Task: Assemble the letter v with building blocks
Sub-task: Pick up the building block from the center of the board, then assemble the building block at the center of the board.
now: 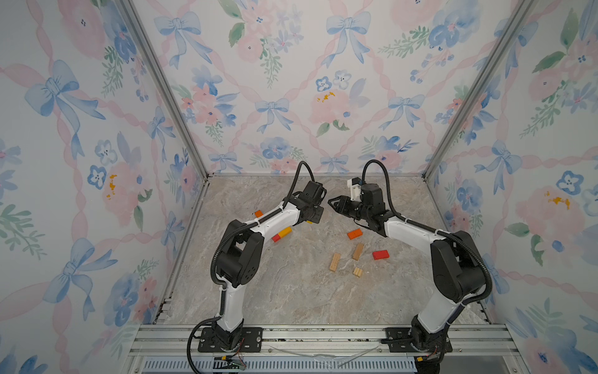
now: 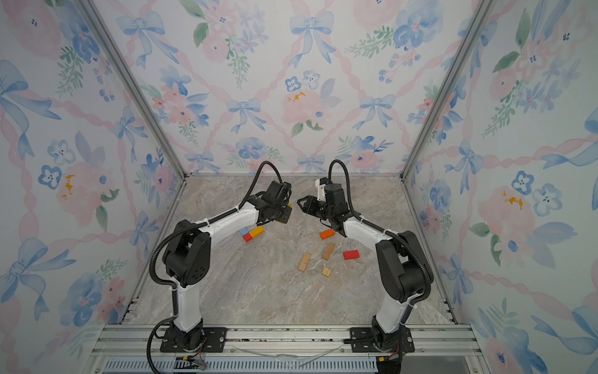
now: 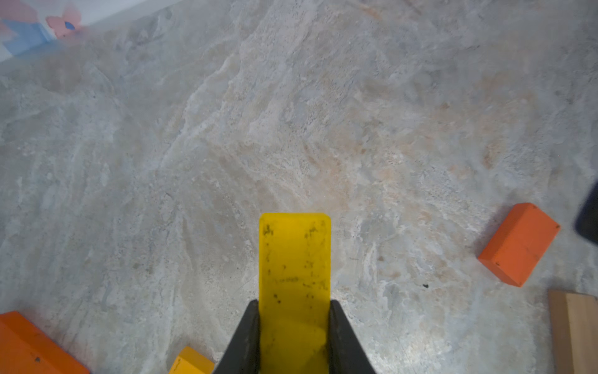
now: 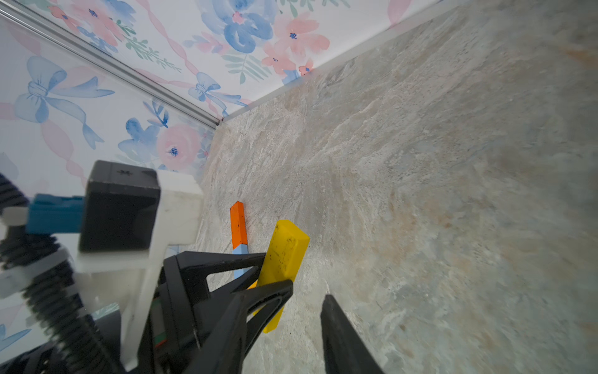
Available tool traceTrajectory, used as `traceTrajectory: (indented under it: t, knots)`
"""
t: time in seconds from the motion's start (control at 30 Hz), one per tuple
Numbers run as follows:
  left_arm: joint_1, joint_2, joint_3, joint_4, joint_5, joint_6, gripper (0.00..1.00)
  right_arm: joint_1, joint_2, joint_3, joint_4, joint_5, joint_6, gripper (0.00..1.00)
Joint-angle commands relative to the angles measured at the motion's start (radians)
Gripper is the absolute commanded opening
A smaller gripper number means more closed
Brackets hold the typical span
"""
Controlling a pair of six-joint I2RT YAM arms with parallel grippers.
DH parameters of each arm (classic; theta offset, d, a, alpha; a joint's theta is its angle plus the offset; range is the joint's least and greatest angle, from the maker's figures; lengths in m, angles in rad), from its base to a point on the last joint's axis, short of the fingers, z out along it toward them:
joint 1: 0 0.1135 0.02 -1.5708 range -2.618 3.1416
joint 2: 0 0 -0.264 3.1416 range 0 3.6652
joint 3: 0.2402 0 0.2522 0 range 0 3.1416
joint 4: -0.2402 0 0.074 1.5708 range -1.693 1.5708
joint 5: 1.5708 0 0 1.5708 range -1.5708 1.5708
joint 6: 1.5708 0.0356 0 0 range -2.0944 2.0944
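1. Left wrist cam: left claw point(image 3: 294, 304) pinches yellow brick point(image 3: 294, 259), which sticks out past the tips.
2. Both top views hide that grip but show red brick point(image 1: 380, 255) + tan brick point(image 1: 358, 251) lying flat.
3. Right claw point(image 4: 309, 291): part open, empty, yellow brick just beside it.

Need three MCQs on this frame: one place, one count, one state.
1. The lone red block lies: A) near the right arm B) against the back wall C) in a hand.
2. Plain wooden blocks on the table: A) two B) three C) five.
3. The left hand is: A) open, empty B) shut on the yellow block C) shut on an orange block.
1A, it rests by that arm; 2B, three tan ones show in both top views; 3B, its jaws pinch the yellow block.
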Motion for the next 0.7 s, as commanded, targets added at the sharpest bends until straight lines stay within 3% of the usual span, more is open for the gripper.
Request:
traceTrajectory:
  t: [0.0, 0.3, 0.67]
  knots:
    - [0.008, 0.048, 0.057, -0.052, 0.005, 0.160, 0.01, -0.016, -0.034, -0.027, 0.030, -0.013, 0.009, 0.41]
    - [0.042, 0.125, 0.131, -0.147, 0.069, 0.375, 0.01, -0.031, -0.075, -0.061, 0.050, -0.014, 0.018, 0.41]
    - [0.104, 0.175, 0.120, -0.164, 0.186, 0.446, 0.01, -0.031, -0.084, -0.067, 0.054, -0.022, 0.024, 0.41]
